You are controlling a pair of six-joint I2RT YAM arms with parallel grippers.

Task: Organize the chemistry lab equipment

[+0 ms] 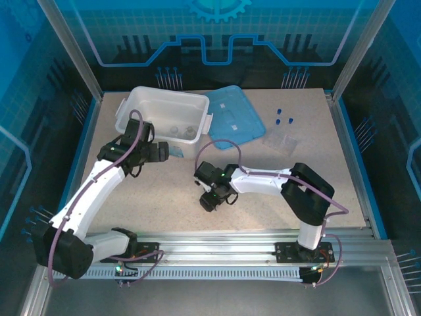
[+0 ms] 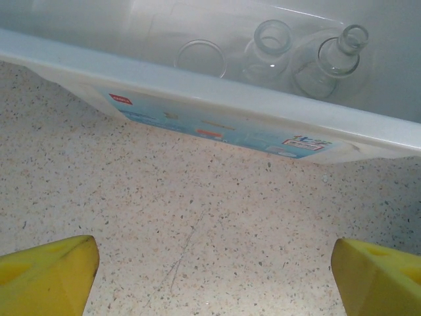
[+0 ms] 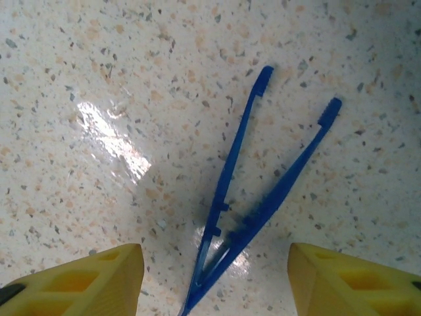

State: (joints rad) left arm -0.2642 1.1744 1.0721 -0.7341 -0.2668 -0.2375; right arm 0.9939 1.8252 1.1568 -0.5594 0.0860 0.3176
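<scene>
Yellow fingertips (image 3: pixel 99 280) of the right pincer (image 3: pixel 214 263) closest, at the foot of the right wrist view, spread apart. Between them, flat on the counter (image 3: pixel 99 79): tweezers (image 3: pixel 253 197), joined end nearest, two tips fanned away. No touch visible on either blade; nothing pinched.

Judged as the pick of the tweezers, just short of the squeeze. Next move: drop the last bit, centre over the joined end, close gently to avoid skating thin plastic across the counter, then lift and carry to the bin (image 1: pixel 164 97).

Already in the bin, seen over its rim from the left wrist: two flasks and a beaker (image 2: pixel 270 46), mouths up. Not yet binned: three blue-capped tubes (image 1: pixel 283 128), far right of the counter, just beside the lid (image 1: pixel 233 118).

From above, right arm folded at the elbow, forearm reaching left toward mid-counter, wrist tipped down, low over the surface. On the other side, left arm stretched forward, wrist near the bin's near wall, left pincer (image 2: pixel 214 250) spread wide and empty, aimed at bare counter below the bin's label (image 2: pixel 217 125).
</scene>
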